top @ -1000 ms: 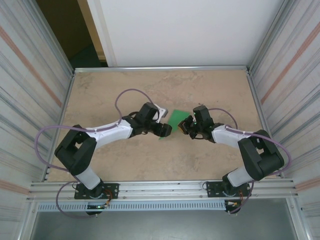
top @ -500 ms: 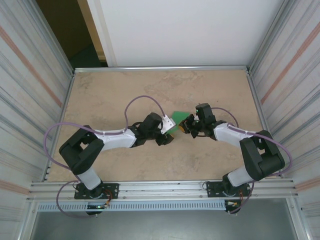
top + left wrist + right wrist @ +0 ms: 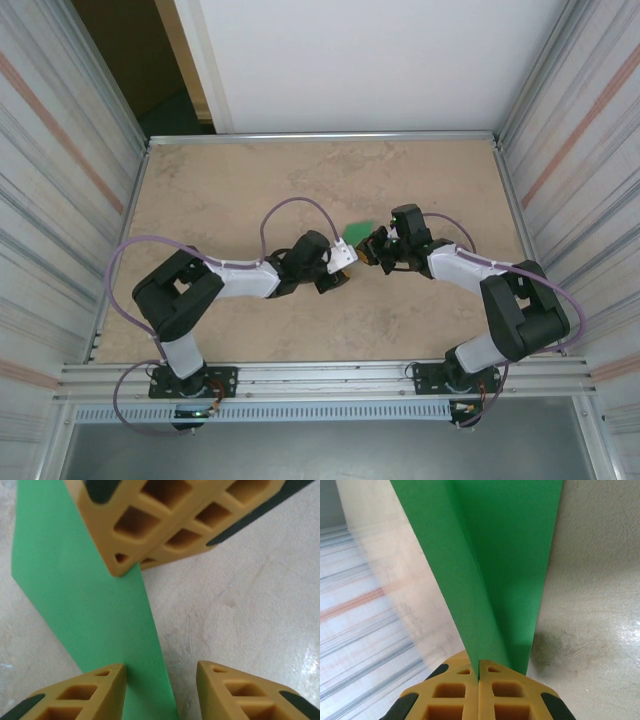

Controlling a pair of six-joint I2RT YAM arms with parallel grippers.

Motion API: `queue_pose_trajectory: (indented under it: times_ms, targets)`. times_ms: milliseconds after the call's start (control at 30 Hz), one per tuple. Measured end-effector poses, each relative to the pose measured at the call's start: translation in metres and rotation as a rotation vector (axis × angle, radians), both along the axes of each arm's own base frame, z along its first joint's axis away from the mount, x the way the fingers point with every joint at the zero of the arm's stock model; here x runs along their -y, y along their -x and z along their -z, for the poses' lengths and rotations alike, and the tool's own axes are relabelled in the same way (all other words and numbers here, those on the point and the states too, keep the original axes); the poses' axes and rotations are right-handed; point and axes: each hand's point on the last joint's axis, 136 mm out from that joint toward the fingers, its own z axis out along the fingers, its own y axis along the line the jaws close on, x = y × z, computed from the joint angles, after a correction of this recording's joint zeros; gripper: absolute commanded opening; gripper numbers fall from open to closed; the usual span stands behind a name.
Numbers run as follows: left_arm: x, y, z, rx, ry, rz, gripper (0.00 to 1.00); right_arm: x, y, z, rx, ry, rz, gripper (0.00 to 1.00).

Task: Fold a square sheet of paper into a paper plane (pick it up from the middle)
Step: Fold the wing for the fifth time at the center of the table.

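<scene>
Green paper is what both arms are working around: the sheet of paper (image 3: 495, 580), already folded along a crease, is hanging clear of the table (image 3: 230, 190) near its middle, between the two wrists. The right gripper (image 3: 479, 667) is clenching it, fingers pressed flat together on the narrow end where the crease and the two layers meet. That pinch looks chosen to keep the layers from sliding apart and to hold the fold up where the other arm can reach it.

The left gripper (image 3: 160, 672) is closing its jaws but still holding nothing. In its wrist view the free end of the sheet is running down into the gap, lying just beside one finger (image 3: 85, 692) and well off the other. My judgement is that it is lining up for a second grip, so the sheet can be passed over or creased further.

The long edges of the paper are looking straight and untorn. The two grippers are sitting very close, tip to tip, so room between them is tight. All around them the tabletop is offering plenty of space, with the corrugated side walls (image 3: 60, 200) well away from both grippers.
</scene>
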Motion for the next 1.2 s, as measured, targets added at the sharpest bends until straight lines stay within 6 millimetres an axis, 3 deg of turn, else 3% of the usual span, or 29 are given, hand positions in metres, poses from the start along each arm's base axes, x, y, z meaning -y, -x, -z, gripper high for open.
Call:
queue_pose_trajectory:
  times_ms: [400, 500, 700, 800, 1200]
  targets:
    - [0.003, -0.006, -0.007, 0.040, 0.020, -0.009, 0.22, -0.001, 0.002, 0.000, -0.017, 0.000, -0.007, 0.14]
    - [0.003, -0.007, -0.007, 0.040, 0.020, -0.010, 0.20, 0.000, 0.003, 0.002, -0.027, 0.005, -0.008, 0.22]
    - [0.003, -0.006, -0.003, 0.034, 0.014, -0.008, 0.11, 0.004, 0.007, 0.007, -0.043, 0.032, -0.018, 0.52]
    - [0.002, -0.005, 0.004, 0.023, 0.003, -0.007, 0.08, 0.012, 0.006, 0.010, -0.051, 0.053, -0.001, 0.60]
    - [0.004, 0.006, 0.018, -0.060, -0.015, 0.024, 0.02, 0.053, 0.000, 0.002, 0.000, 0.138, 0.072, 0.67]
